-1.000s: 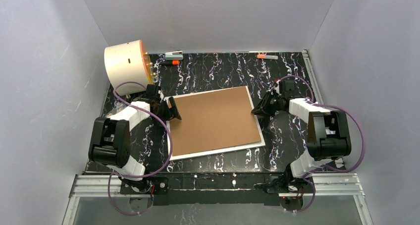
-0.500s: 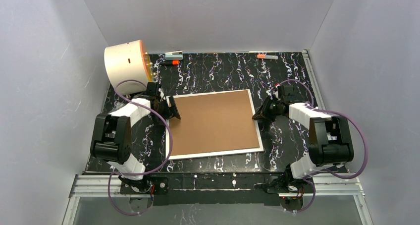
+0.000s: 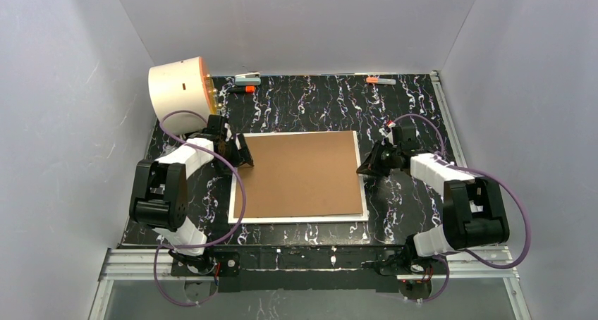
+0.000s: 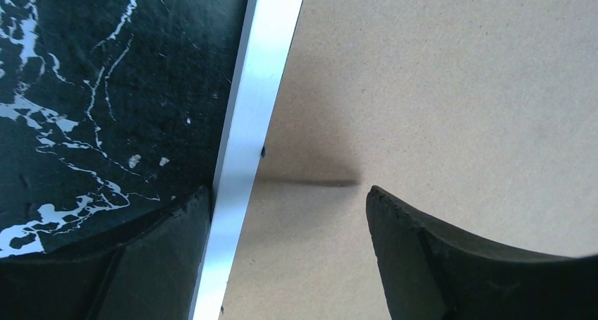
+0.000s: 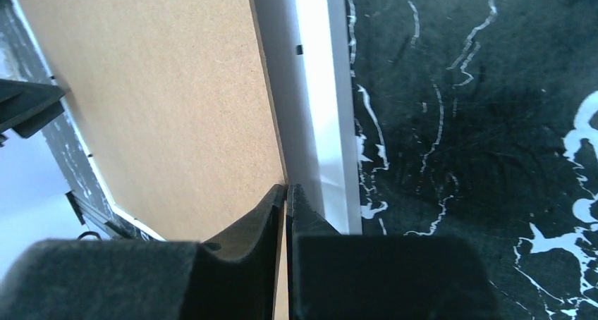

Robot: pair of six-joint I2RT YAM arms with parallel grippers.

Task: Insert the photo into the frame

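Note:
The frame lies face down on the black marbled table, its brown board back facing up inside a thin white rim. The photo is hidden from every view. My left gripper is open at the frame's left edge. In the left wrist view this gripper straddles the white rim, one finger over the table and one over the board. My right gripper is at the frame's right edge. In the right wrist view its tips are shut together on the seam between board and rim.
A cream cylinder with an orange lid stands at the back left, close to the left arm. Two small orange-tipped items lie along the back edge. Grey walls enclose three sides of the table.
The frame has turned from a tilt to lie square with the table edges. The right gripper has closed and moved nearer with the frame's right edge. The left gripper stayed at the frame's left edge.

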